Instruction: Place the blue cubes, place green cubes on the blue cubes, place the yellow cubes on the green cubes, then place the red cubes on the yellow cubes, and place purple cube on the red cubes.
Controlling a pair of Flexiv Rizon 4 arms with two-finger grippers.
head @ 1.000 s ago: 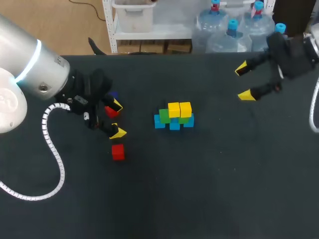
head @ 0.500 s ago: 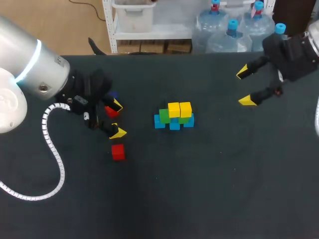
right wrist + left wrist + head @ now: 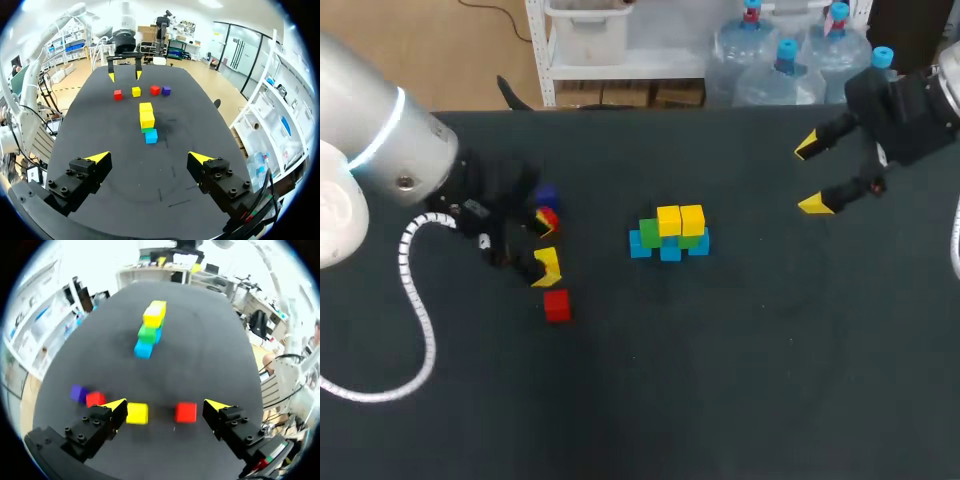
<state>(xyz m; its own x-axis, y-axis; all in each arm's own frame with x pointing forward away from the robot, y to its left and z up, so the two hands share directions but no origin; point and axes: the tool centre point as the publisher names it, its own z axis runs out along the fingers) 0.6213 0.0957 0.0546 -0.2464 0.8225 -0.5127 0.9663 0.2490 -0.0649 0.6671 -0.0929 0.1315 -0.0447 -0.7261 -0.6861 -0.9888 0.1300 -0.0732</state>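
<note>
The stack point(image 3: 670, 236) stands mid-table: blue cubes point(image 3: 640, 244) at the bottom, green cubes point(image 3: 649, 232) on them, two yellow cubes point(image 3: 680, 219) on top. The stack point(image 3: 150, 328) lies far ahead in the left wrist view. My left gripper point(image 3: 545, 245) hovers open over a loose row. That row is a red cube point(image 3: 186, 412) and a yellow cube point(image 3: 137, 413) between the fingers' lines, then another red cube point(image 3: 95, 399) and a purple cube point(image 3: 78, 393) beside them. My left gripper point(image 3: 166, 406) holds nothing. My right gripper point(image 3: 811, 175) hangs open and empty at the back right.
The right wrist view looks over the stack point(image 3: 147, 122) to the loose row: red cube point(image 3: 118, 94), yellow cube point(image 3: 136, 91), red cube point(image 3: 155, 90), purple cube point(image 3: 166, 90). A white cable point(image 3: 415, 300) loops above the table at the left.
My left gripper has shifted slightly left and lower over the loose cubes, uncovering the purple cube. My right gripper drifted a little to the right early on, then held still.
</note>
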